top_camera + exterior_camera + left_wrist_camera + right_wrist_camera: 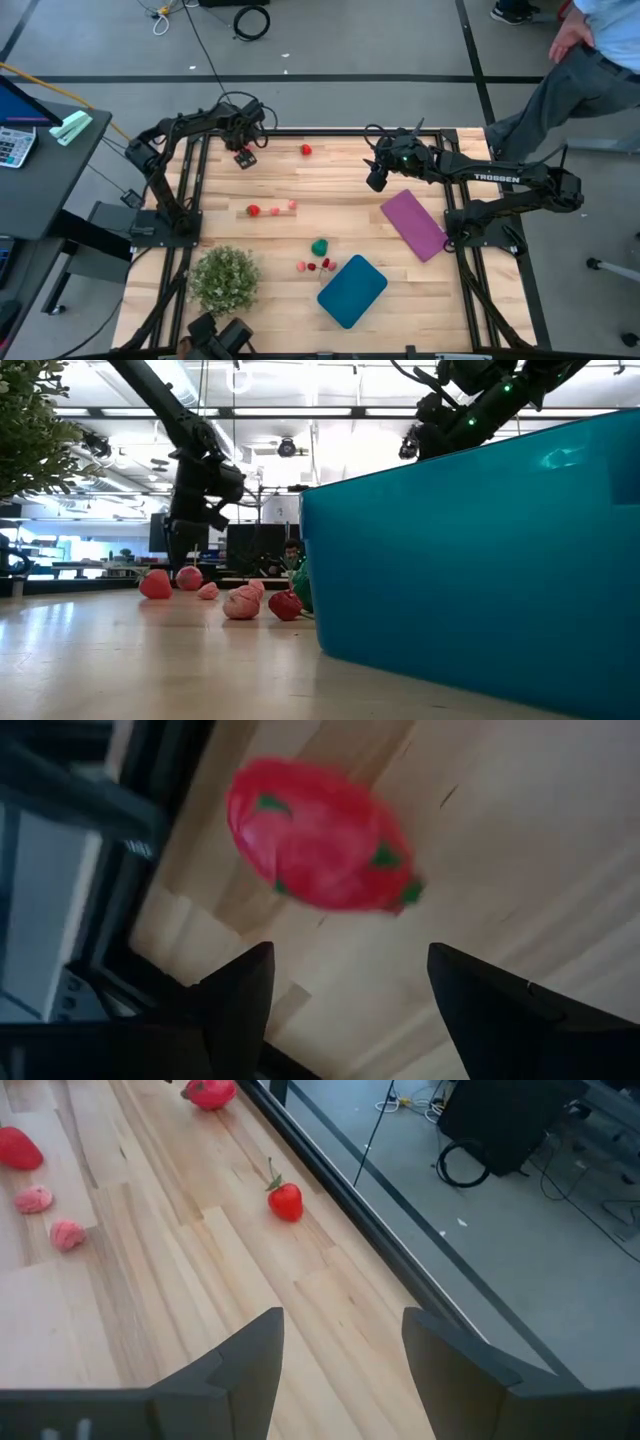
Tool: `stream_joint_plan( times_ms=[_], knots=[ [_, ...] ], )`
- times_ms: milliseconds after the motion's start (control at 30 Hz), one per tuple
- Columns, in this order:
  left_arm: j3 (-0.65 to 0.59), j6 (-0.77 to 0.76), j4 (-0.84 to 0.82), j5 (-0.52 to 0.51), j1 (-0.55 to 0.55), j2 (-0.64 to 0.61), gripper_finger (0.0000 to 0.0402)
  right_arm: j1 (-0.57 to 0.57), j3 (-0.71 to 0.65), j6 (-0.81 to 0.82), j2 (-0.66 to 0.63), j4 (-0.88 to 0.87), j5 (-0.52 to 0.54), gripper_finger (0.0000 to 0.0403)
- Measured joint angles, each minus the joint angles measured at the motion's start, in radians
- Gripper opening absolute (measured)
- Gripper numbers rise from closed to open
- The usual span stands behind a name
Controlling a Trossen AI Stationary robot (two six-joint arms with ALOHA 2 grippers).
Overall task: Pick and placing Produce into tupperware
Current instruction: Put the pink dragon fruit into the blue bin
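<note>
A red toy fruit with green flecks point(320, 835) lies on the wood table near its far left edge. My left gripper point(350, 990) hangs open just above it, pointing down, and its fingers are clear of the fruit point(244, 160). More produce lies loose on the table: a red piece point(306, 150) at the far edge, red and pinkish pieces point(272, 209) mid-table, and a green one point(319, 246) with small red ones point(314, 265) beside the teal tupperware point(352, 290). My right gripper point(378, 180) waits open above the table's far right, holding nothing.
A flat purple rectangle point(415, 224) lies at the right under my right arm. A bushy green plant clump point(225, 278) stands at the near left. The table's black frame rail point(340, 1200) runs along the far edge. A person point(575, 70) stands beyond the far right corner.
</note>
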Motion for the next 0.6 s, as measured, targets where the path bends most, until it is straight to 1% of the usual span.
stream_joint_plan(
  times_ms=[100, 300, 367, 533, 600],
  knots=[
    [-0.001, -0.049, 0.045, 0.000, 0.011, 0.000, 0.0263, 0.000, 0.000, 0.000, 0.000, 0.000, 0.000, 0.0214],
    [-0.001, -0.033, 0.077, 0.000, 0.015, 0.000, 0.0252, 0.000, 0.000, 0.000, 0.000, 0.001, 0.000, 0.0214],
    [-0.001, -0.002, 0.076, 0.000, 0.015, 0.000, 0.0253, 0.000, 0.000, 0.000, 0.000, 0.002, 0.000, 0.0214],
    [-0.001, 0.164, 0.076, 0.000, 0.012, 0.000, 0.0255, 0.000, 0.000, 0.000, 0.000, 0.002, 0.000, 0.0214],
    [-0.001, 0.203, 0.076, 0.000, 0.012, 0.000, 0.0255, 0.000, 0.000, 0.000, 0.000, 0.002, 0.000, 0.0214]
  ],
)
